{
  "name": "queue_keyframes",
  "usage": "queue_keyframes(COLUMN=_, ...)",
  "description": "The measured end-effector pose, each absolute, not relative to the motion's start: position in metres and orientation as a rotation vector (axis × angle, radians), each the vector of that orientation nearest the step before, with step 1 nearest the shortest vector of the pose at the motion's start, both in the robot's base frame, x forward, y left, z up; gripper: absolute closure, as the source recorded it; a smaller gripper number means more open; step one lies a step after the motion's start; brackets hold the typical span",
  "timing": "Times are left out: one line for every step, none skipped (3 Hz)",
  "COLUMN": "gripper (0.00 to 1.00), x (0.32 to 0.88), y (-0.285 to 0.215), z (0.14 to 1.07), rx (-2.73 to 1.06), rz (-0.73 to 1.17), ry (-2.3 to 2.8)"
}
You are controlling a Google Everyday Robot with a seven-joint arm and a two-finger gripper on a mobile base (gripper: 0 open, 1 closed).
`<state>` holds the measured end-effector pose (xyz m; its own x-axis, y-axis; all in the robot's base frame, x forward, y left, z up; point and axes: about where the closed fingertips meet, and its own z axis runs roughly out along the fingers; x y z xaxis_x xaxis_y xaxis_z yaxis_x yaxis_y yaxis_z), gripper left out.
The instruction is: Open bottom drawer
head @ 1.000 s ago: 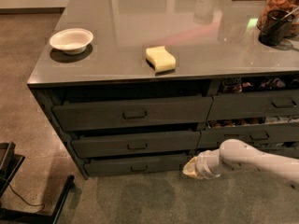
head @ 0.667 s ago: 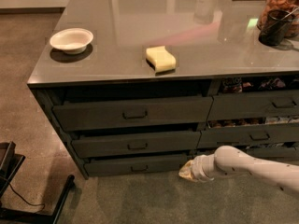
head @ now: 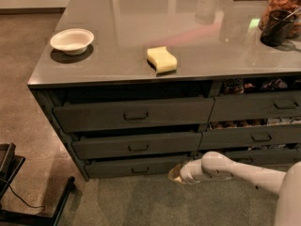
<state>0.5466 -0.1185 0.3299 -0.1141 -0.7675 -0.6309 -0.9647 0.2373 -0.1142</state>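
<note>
Counter point(head: 117, 55): grey top, two drawer stacks under it, the wider one on the camera-left side. Arm point(head: 235, 173) comes in low from the right of the view, across the foot of the narrower stack.

Bottom drawer point(head: 108, 167) is the lowest and slimmest front of the wider stack, just above the floor. Long axis runs left-right along the counter face. It looks shut or barely cracked, so the task is not started as far as the drawer goes.

Gripper point(head: 175, 173) sits at the right end of that drawer front, same height, close to the face; can't tell if it touches. Can't tell whether it's wide or narrow; it points to the camera-left. It isn't holding anything I can see.

Key relation: handle point(head: 140, 170), a small dark loop at the centre of the front, lies to the camera-left of the gripper, near but clearly apart, at roughly the same level. My read is that the next move is a short sideways shift along the drawer face, then hook or pinch the loop and pull out toward the camera.

Versus 1.0 s ago: the gripper has slid left from under the seam between the stacks to the right end of the bottom drawer. The drawers are unchanged.

Bowl point(head: 72, 40) and sponge point(head: 162, 59) are up on the counter, not involved.
</note>
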Motion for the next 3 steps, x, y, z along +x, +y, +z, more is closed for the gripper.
queue_keyframes(gripper=1.0, x=0.547, y=-0.119, z=0.33, rx=-1.581, rz=0.439, ry=1.934)
queue_keyframes(gripper=1.0, x=0.547, y=-0.114, z=0.309, rx=-1.573, rz=0.434, ry=1.906)
queue_keyframes(gripper=0.84, x=0.551, y=-0.103, z=0.289, rx=-1.563, rz=0.431, ry=1.865)
